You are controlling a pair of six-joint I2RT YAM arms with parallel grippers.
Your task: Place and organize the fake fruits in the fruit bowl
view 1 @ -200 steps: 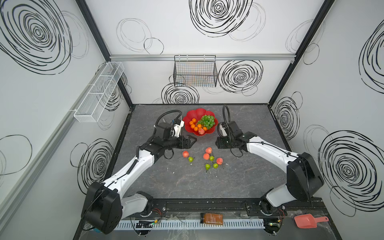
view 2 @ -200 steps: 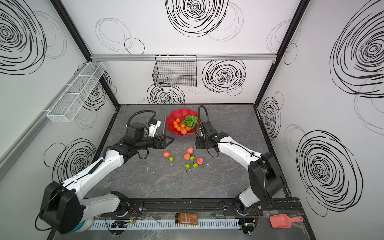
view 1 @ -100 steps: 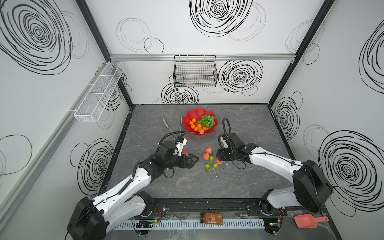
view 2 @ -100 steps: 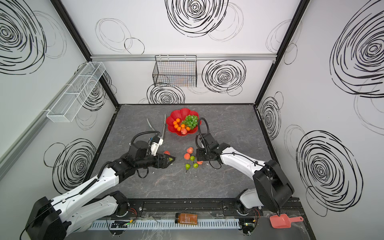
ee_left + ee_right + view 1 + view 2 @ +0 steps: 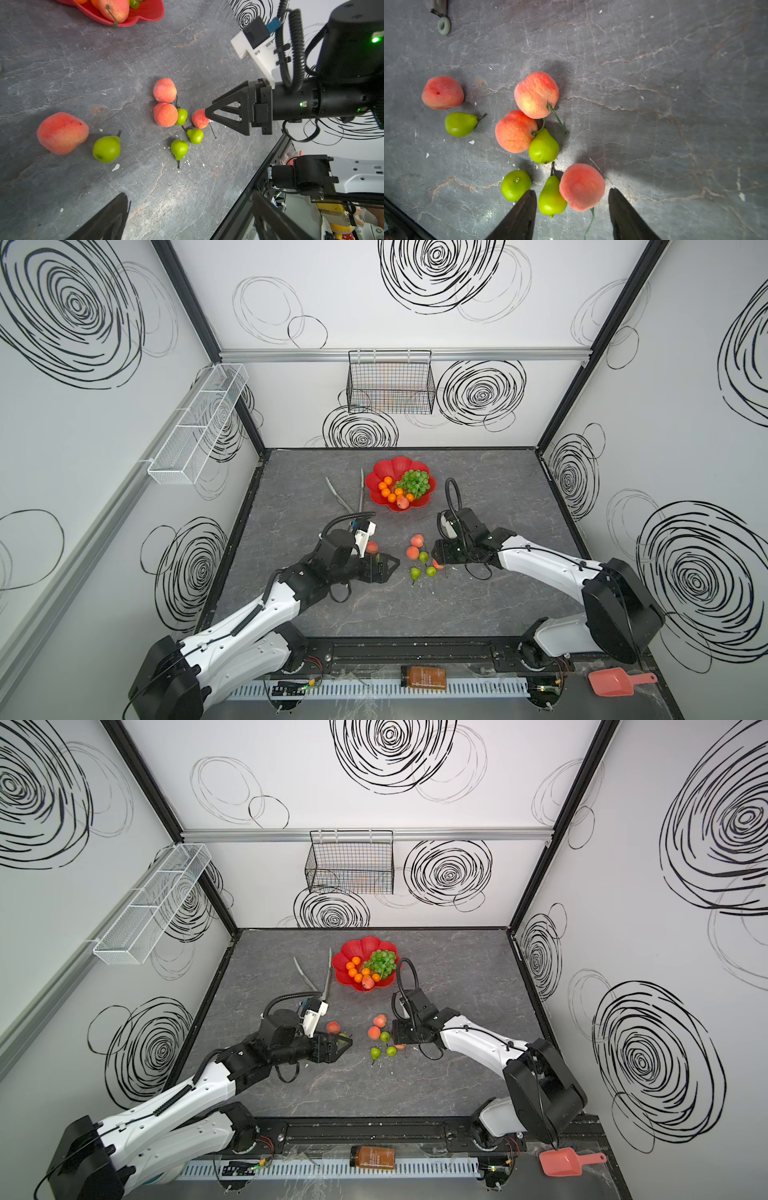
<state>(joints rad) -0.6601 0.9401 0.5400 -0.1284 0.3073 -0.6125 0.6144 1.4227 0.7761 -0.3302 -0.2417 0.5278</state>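
Right gripper point(image 5: 571, 190) sat low, fingers spread either side of a fuzzy peach point(image 5: 582, 187) and a glossy green pear point(image 5: 551, 196), pinching neither (a gap showed beside the peach). Its arm reached in flat from the right, wrist tipped at the table. Left gripper point(image 5: 189, 194) gaped wide too, arm stretched low, facing a lone peach point(image 5: 62, 133) and a stemmed pear point(image 5: 106, 148). All of it lay on the grey, veined, stone-look table point(image 5: 332, 605). Farther back, the scalloped red fruit bowl point(image 5: 386, 468) held round tangerines point(image 5: 387, 480), shiny grapes point(image 5: 412, 482) and one pink peach point(image 5: 402, 502). The label on the amber bottle point(image 5: 423, 677) at the front rail was too small to read.
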